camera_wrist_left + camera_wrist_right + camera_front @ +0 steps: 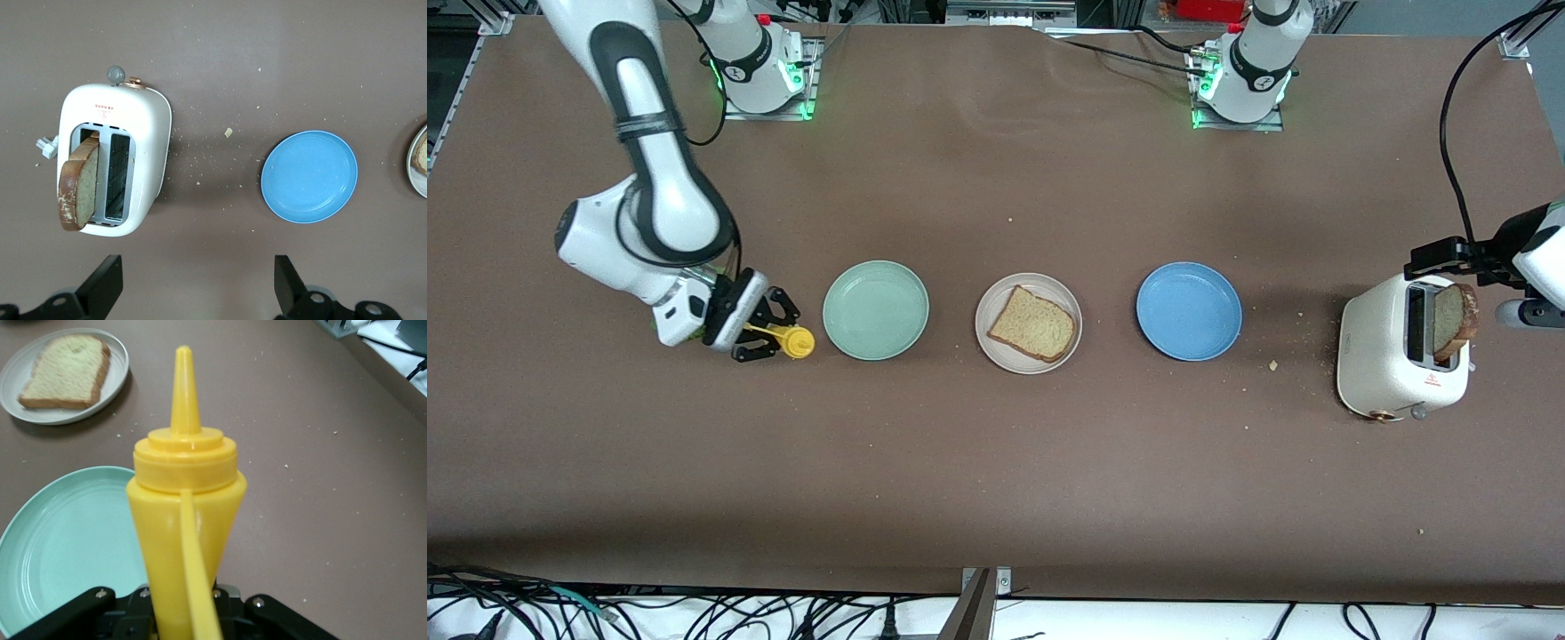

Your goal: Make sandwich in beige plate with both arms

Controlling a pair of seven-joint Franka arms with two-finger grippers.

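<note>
My right gripper has its jaws closed on a yellow bottle, beside the green plate at the right arm's end of the table. My left gripper hangs open above the toaster, where one bread slice sticks out. Another slice lies on the beige plate, between the green and blue plates.

Brown matte desk fills scene, dotted with pale crumbs. Tangled black cables lie on white floor along edge nearest front camera. Metal frame pieces at edge. Even overhead light, soft shadows.
</note>
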